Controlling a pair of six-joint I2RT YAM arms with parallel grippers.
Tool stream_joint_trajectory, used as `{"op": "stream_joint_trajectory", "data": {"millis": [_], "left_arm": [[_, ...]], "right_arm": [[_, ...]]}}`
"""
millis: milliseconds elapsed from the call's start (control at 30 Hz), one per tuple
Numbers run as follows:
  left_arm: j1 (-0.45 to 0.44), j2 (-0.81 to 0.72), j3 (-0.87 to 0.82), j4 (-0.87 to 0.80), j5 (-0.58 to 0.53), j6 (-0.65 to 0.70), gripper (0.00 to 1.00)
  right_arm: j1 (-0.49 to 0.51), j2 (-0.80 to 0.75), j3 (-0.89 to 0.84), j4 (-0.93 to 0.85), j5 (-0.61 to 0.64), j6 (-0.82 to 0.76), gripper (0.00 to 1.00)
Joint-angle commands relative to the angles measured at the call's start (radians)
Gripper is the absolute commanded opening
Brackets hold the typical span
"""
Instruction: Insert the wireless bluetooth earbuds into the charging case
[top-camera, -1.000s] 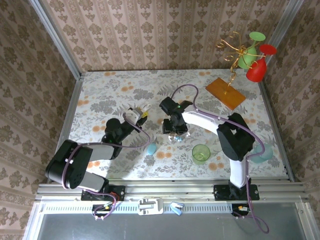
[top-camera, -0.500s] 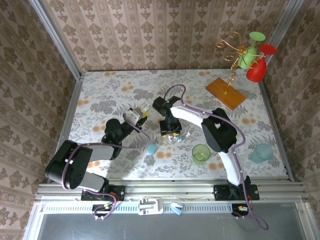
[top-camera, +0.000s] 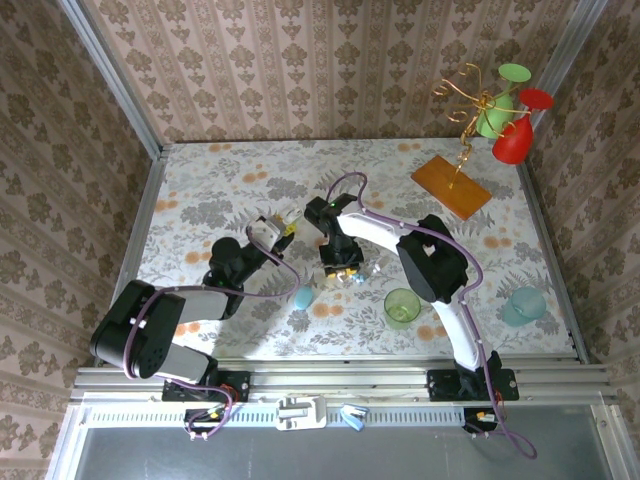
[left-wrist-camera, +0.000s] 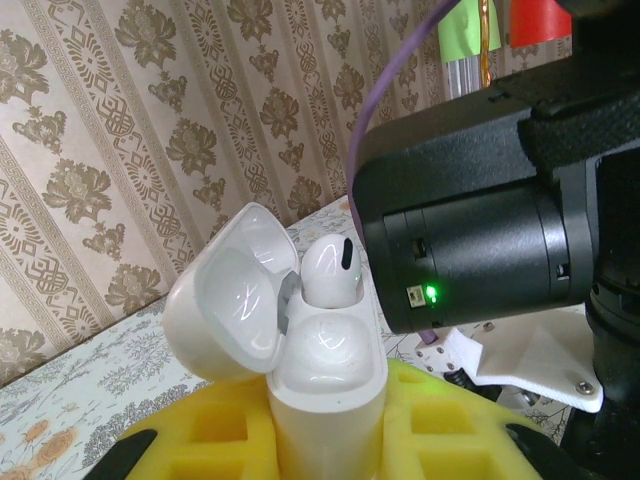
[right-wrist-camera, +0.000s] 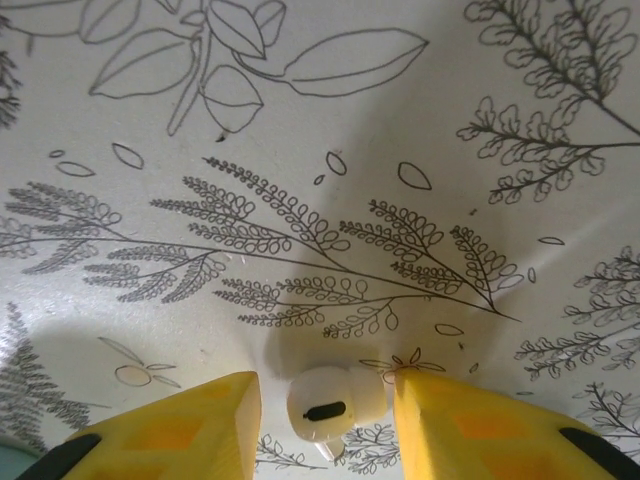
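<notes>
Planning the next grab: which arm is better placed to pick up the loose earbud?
Right: the right tool straddles the earbud on the table; the left tool is busy gripping the open case.

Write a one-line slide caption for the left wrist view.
Left hand holds an open white charging case with one white earbud standing in it, right arm close alongside.

Table (top-camera: 220, 190): I logged one, covered in a floral print and walled on three sides.
- Green cup (top-camera: 402, 307), upright, near the front edge.
- Pale blue cup (top-camera: 524, 304), at the right edge, well apart from the green one.
- Orange board (top-camera: 450, 187), far right corner, carrying a wire stand (top-camera: 470, 105).
- Blue case (top-camera: 302, 297), left of the green cup.
- White earbud (right-wrist-camera: 325, 404), lying on the print.
</notes>
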Motion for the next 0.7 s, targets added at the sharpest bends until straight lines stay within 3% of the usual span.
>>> {"op": "stream_joint_trajectory", "data": {"millis": [0,333,667], "left_arm": [[0.002,-0.016,0.001,0.038,0.018,0.016,0.0],[0.002,-0.014,0.003,0.036,0.018,0.015,0.0],[-0.01,0.003,0.012,0.033,0.03,0.019,0.0]], "right_arm": [[0.002,0.021,0.018,-0.028,-0.025,-0.019,0.38],[0.0,0.007,-0.012,-0.006,-0.029,-0.009,0.26],[-0.003,-0.121,-0.056,0.03,-0.001,0.019,0.25]]}}
